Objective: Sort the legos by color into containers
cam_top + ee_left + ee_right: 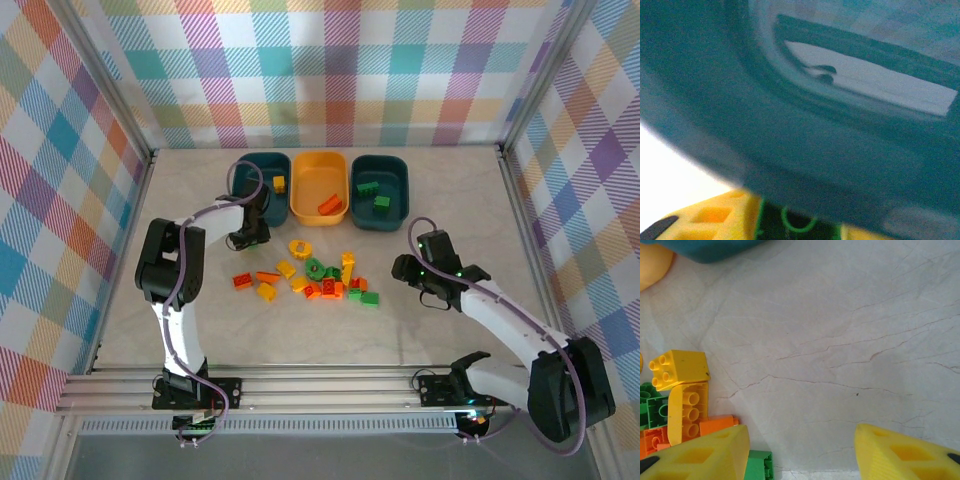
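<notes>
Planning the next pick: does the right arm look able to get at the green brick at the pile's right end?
Probably yes: the right hand hovers just beside the green brick, bare table between, nothing stacked on it.

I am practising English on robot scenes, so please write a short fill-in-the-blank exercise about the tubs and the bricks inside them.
1. The yellow brick lies in the ____ teal tub.
2. The yellow-orange tub holds one ____ brick.
3. The right teal tub holds ____ green bricks.

Missing words: left; red-orange; two.
</notes>
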Tool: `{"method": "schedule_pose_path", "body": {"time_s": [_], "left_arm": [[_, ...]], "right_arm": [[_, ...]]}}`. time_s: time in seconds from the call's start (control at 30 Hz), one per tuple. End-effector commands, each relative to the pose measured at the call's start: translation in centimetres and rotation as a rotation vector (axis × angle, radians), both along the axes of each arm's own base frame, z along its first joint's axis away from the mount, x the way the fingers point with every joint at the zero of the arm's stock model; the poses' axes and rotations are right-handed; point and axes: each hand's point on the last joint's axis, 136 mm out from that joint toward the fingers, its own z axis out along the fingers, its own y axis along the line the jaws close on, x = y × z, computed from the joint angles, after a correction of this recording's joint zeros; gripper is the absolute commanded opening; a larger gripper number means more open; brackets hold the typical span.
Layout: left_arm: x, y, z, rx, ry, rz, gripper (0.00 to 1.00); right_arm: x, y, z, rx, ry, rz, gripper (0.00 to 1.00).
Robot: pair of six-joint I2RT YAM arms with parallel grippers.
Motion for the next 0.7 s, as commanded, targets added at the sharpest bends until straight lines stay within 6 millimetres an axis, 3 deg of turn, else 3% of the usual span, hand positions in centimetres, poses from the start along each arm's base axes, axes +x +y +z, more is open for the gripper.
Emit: {"method": "schedule_pose_path", "body": {"time_s": [0.0, 0.2, 0.33, 0.43, 0.57, 0.67], "left_arm": [[0.0, 0.4, -0.8, 0.027, 0.019, -0.035, 0.37], [-1.6, -2.7, 1.9, 0.003, -0.028, -0.109, 0.32], [-3.4, -6.8, 6.4, -0.057, -0.116, -0.173, 0.3], [-2.7, -11.7, 10.4, -0.118, -0.221, -0.236, 0.3], [0.8, -20.1, 14.6, -0.232, -0.286, -0.387, 0.3], [3.5, -25.5, 15.0, -0.301, -0.282, -0.485, 0.3]], "right_arm": [[-0.3, -0.8, 0.4, -0.016, -0.012, -0.021, 0.57], [-0.1, -1.0, 0.8, -0.009, -0.019, -0.034, 0.57], [0.4, -1.8, 1.1, -0.006, -0.011, -0.069, 0.56], [1.0, -2.6, 0.7, 0.026, 0.003, -0.117, 0.57], [1.8, -2.7, 0.1, 0.123, 0.037, -0.166, 0.56], [2.0, -2.8, 0.2, 0.143, 0.034, -0.184, 0.56]]}}
